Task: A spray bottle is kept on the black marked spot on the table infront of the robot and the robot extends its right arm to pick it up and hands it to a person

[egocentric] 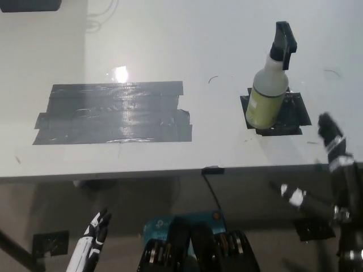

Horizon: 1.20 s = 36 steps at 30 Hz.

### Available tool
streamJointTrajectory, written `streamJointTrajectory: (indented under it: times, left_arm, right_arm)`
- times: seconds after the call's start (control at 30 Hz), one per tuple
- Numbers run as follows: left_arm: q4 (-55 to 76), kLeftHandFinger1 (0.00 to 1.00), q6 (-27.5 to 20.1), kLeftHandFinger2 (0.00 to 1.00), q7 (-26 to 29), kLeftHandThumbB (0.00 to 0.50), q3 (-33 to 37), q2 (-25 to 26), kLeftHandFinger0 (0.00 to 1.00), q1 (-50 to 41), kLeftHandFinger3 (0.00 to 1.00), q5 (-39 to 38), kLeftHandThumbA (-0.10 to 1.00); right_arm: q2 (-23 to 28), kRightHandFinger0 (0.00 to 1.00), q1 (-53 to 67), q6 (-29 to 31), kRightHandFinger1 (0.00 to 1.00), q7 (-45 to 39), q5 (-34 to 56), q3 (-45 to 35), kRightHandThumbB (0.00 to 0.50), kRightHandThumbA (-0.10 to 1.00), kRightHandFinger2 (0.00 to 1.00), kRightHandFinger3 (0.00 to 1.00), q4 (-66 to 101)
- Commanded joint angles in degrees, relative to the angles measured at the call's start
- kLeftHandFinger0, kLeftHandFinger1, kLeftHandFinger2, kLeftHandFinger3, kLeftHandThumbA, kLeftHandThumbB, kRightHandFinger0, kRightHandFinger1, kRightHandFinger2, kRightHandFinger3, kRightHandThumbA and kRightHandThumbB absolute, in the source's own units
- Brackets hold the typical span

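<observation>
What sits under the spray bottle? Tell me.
The bottle stands upright on a black tape patch stuck to the white table. The patch's edges show around it; the part beneath its base is covered.

No legible text, not even on the spray bottle (270,85) label.

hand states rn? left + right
Left hand: down below the table edge at lower left, holding nothing; open.
Right hand: open, fingers apart, right of the spray bottle, not touching it.
</observation>
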State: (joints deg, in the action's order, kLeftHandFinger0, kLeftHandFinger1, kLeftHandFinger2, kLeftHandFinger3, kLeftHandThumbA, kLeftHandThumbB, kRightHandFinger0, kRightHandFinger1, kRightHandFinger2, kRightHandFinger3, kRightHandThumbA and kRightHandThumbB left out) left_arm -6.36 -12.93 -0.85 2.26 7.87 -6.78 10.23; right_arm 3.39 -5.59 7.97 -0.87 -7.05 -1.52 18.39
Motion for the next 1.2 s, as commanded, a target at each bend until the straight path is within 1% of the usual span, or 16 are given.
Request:
streamJointTrajectory:
  times: [0.0, 0.07, 0.1, 0.13, 0.17, 0.23, 0.33, 0.37, 0.43, 0.47, 0.6, 0.67, 0.83, 0.9, 0.97, 1.17]
  left_arm:
    - [0.6, 1.0, -3.0, 1.0, 1.6, 0.286, -0.5, 0.0, 1.0, 0.2, 1.0, 0.4, 1.0]
    - [0.6, 1.0, -3.0, 1.0, 1.6, 0.286, -0.6, -0.1, 1.0, 0.2, 1.0, 0.5, 1.0]
    - [0.4, 1.0, -3.2, 1.0, 1.4, 0.28, -0.6, 0.0, 1.0, 0.5, 1.0, 0.2, 1.0]
    - [0.3, 1.0, -3.6, 1.0, 1.5, 0.284, -0.6, 0.0, 1.0, 0.5, 1.0, 0.2, 1.0]
    - [0.3, 1.0, -3.7, 1.0, 1.5, 0.284, -0.7, -0.1, 1.0, 0.5, 1.0, 0.2, 1.0]
    - [0.5, 1.0, -3.5, 1.0, 1.6, 0.282, -0.7, -0.1, 1.0, 0.4, 1.0, 0.4, 1.0]
    - [0.5, 1.0, -3.5, 1.0, 1.6, 0.282, -0.7, -0.1, 1.0, 0.4, 1.0, 0.4, 1.0]
    - [0.4, 1.0, -3.5, 1.0, 1.5, 0.287, -0.7, -0.1, 1.0, 0.8, 1.0, 0.4, 1.0]
    - [0.5, 1.0, -3.3, 1.0, 1.4, 0.296, -0.7, 0.0, 1.0, 1.0, 1.0, 0.5, 1.0]
    - [0.4, 1.0, -3.5, 1.0, 1.4, 0.295, -0.7, 0.0, 1.0, 1.0, 1.0, 0.4, 1.0]
    - [0.6, 1.0, -3.2, 1.0, 1.1, 0.296, -0.7, 0.1, 1.0, 1.2, 1.0, 0.2, 1.0]
    - [0.9, 1.0, -2.9, 1.0, 1.1, 0.295, -0.6, 0.0, 1.0, 1.4, 1.0, 0.4, 1.0]
    - [0.8, 1.0, -3.0, 1.0, 1.1, 0.293, -0.7, 0.1, 1.0, 2.1, 1.0, 0.4, 1.0]
    - [0.8, 1.0, -3.0, 1.0, 1.1, 0.292, -0.7, 0.1, 1.0, 2.1, 1.0, 0.4, 1.0]
    - [1.0, 1.0, -2.7, 1.0, 0.9, 0.287, -0.7, 0.3, 1.0, 2.4, 1.0, 0.2, 1.0]
    - [1.2, 1.0, -2.1, 1.0, 0.6, 0.281, -0.8, 0.3, 1.0, 2.7, 1.0, 0.0, 1.0]
  right_arm:
    - [0.6, 1.0, -6.8, -2.7, 1.0, 2.2, -1.0, -2.1, 0.347, 1.0, 1.0, 1.0, 1.2]
    - [0.5, 1.0, -6.9, -2.9, 1.0, 2.0, -1.1, -2.3, 0.347, 1.0, 1.0, 1.0, 1.2]
    - [1.0, 1.0, -11.6, -7.4, 1.0, 1.9, 0.8, -3.4, 0.38, 1.0, 1.0, 1.0, -2.3]
    - [1.0, 1.0, -14.0, -9.1, 1.0, 2.1, 0.5, -3.6, 0.363, 1.0, 1.0, 1.0, -5.6]
    - [1.0, 1.0, -14.3, -9.4, 1.0, 2.1, 0.4, -3.6, 0.361, 1.0, 1.0, 1.0, -6.0]
    - [1.4, 1.0, -17.2, -9.2, 1.0, 2.4, 0.0, -3.9, 0.349, 1.0, 1.0, 1.0, -11.2]
    - [1.3, 1.0, -17.3, -9.2, 1.0, 2.4, -0.1, -3.9, 0.349, 1.0, 1.0, 1.0, -11.4]
    - [1.8, 1.0, -21.6, -9.4, 1.0, 2.9, 0.2, -4.3, 0.348, 1.0, 1.0, 1.0, -19.6]
    - [1.8, 1.0, -24.4, -7.8, 1.0, 3.5, 0.3, -4.2, 0.337, 1.0, 1.0, 1.0, -25.3]
    - [1.7, 1.0, -25.6, -7.7, 1.0, 3.8, 0.1, -4.2, 0.385, 1.0, 1.0, 1.0, -27.7]
    - [1.8, 1.0, -28.4, -8.2, 1.0, 4.3, 0.2, -4.2, 0.393, 1.0, 1.0, 1.0, -32.7]
    - [1.9, 1.0, -31.4, -9.6, 1.0, 4.2, 0.8, -4.4, 0.386, 1.0, 1.0, 1.0, -37.4]
    - [1.7, 1.0, -33.7, -9.7, 1.0, 4.5, 1.3, -4.4, 0.385, 1.0, 1.0, 1.0, -40.6]
    - [1.7, 1.0, -33.8, -9.6, 1.0, 4.5, 1.4, -4.4, 0.385, 1.0, 1.0, 1.0, -40.8]
    - [1.2, 1.0, -36.2, -9.3, 1.0, 4.6, 2.1, -4.5, 0.367, 1.0, 1.0, 1.0, -44.9]
    - [0.9, 1.0, -38.3, -7.7, 1.0, 4.5, 2.9, -4.3, 0.35, 1.0, 1.0, 1.0, -49.2]
